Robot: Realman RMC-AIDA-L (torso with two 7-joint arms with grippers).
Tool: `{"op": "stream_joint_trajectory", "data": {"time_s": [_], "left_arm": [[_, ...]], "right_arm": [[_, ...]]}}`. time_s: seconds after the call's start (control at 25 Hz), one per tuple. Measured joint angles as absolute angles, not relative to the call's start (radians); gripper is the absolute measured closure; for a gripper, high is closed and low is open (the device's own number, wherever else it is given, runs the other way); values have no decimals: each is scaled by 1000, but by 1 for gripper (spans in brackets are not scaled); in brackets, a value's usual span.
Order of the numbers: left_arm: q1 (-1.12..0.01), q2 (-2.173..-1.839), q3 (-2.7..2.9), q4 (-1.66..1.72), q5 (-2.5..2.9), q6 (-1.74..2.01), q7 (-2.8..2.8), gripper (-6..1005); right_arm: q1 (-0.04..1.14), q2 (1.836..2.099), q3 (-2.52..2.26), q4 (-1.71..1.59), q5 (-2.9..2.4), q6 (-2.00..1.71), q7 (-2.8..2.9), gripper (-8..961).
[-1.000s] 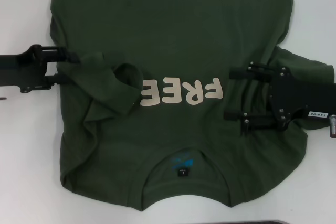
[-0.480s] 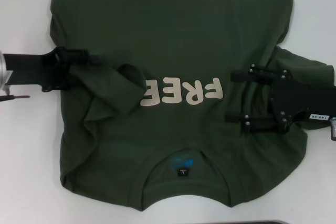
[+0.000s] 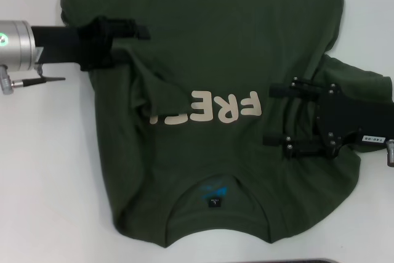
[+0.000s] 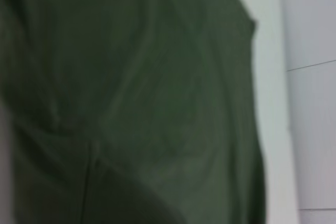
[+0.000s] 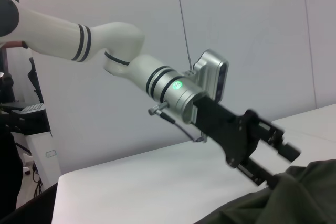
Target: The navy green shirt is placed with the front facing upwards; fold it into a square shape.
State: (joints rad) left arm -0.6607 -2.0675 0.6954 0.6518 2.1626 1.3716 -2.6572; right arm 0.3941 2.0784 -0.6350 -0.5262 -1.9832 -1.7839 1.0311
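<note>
Folding the shirt (image 3: 234, 47), first side fold in hand

- Shirt: dark green, front up on the white bench (image 3: 37, 170), collar toward me, cream chest lettering partly covered on my left by cloth drawn across it. In the left wrist view green cloth (image 4: 131, 98) fills most of the frame.
- Left claw (image 3: 132, 29): over the shirt's left side, closed on a gather of the shirt's left edge or sleeve, raised off the bench, as the right wrist view shows (image 5: 273, 163). The fold runs down from it toward the collar.
- Right claw (image 3: 276, 115): resting over the right chest just beside the lettering, fingers spread apart, holding nothing. The right sleeve lies flat under the arm.
- Step, as I judge it: left third going over the middle. Next move calls for laying that cloth flat and straight, letting go, then the same from the right
</note>
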Motion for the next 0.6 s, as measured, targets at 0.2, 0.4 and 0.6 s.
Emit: {"op": "stream_joint_trajectory", "data": {"time_s": [0.2, 0.4, 0.6], "left_arm": [[-642, -2041, 704, 652, 2150, 1368, -2682, 309], [-583, -2012, 706, 658, 2151, 1374, -2723, 309], [-541, -1983, 700, 669, 2149, 1418, -2731, 309]], "right_arm": [[394, 2077, -635, -528, -1982, -1785, 1032, 37], [402, 2076, -635, -528, -1980, -1785, 1032, 37], [409, 2076, -635, -528, -1980, -1786, 1034, 37]]}}
